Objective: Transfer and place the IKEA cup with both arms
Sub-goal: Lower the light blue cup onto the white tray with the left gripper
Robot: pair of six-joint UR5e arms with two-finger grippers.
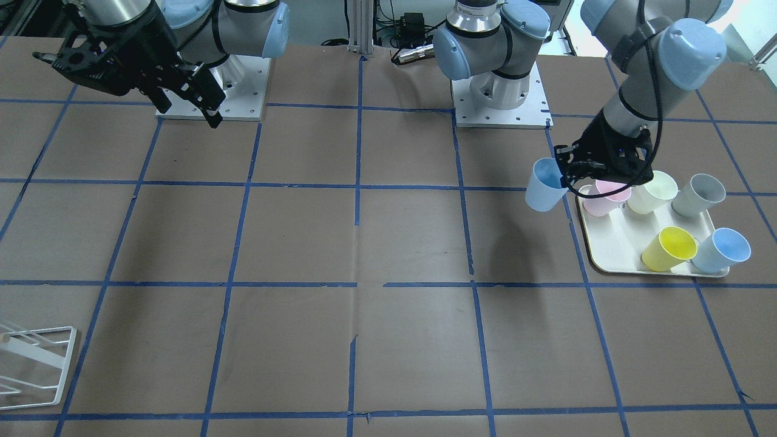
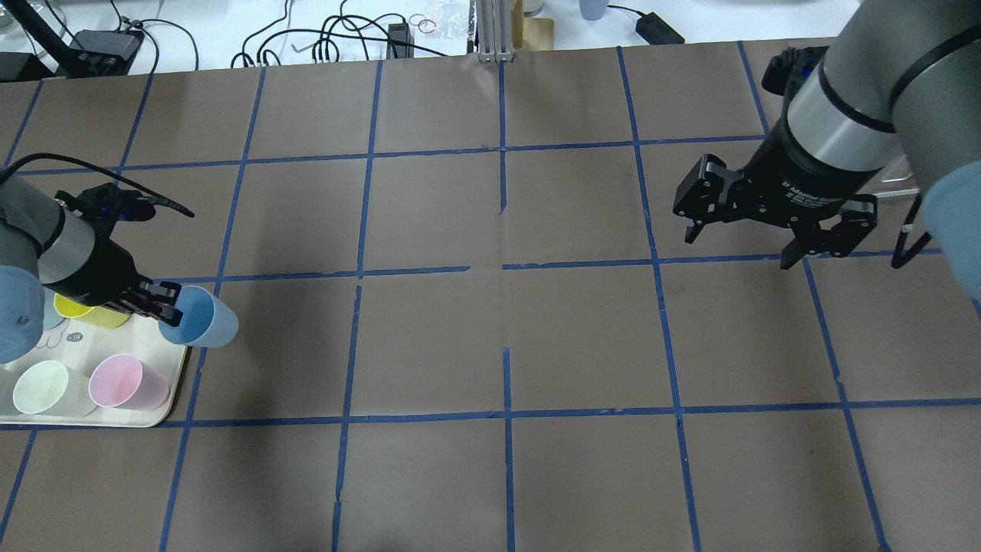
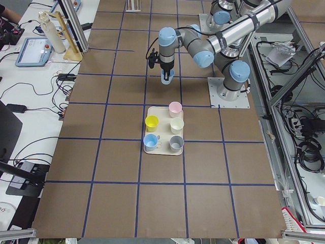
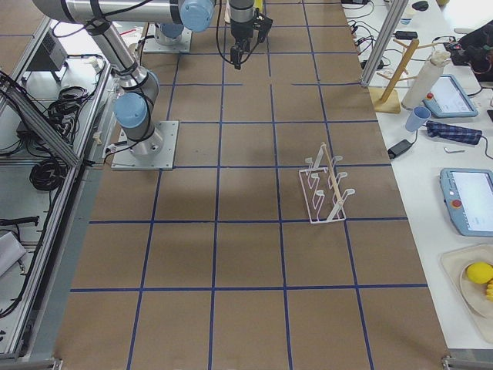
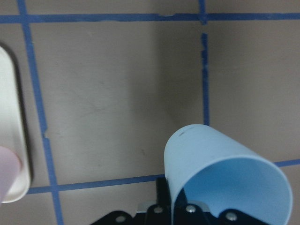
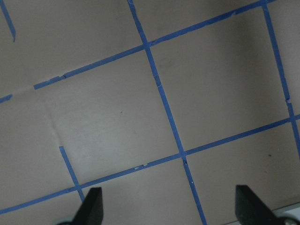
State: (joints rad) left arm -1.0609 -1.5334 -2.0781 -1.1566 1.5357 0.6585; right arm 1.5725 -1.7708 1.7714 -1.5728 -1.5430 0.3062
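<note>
We find the IKEA cup (image 2: pixel 198 316), a small pale-blue tapered plastic cup with a brighter blue inside, lifted clear of the brown, blue-taped surface (image 2: pixel 506 337). It is tilted, its mouth turned back toward the wrist. The left end effector (image 2: pixel 165 305) is pinched shut on its wall at the rim, which we judge leaves the body free for placing on the tray. In the overhead view the cup hangs just past the two o'clock corner of the cream rectangular tray (image 1: pixel 613 240), where pink, cream, grey, yellow and a second blue cup stand. Well apart at three o'clock, the right end effector (image 2: pixel 739 247) hovers with jaws spread wide and empty, probably done with its part.
</note>
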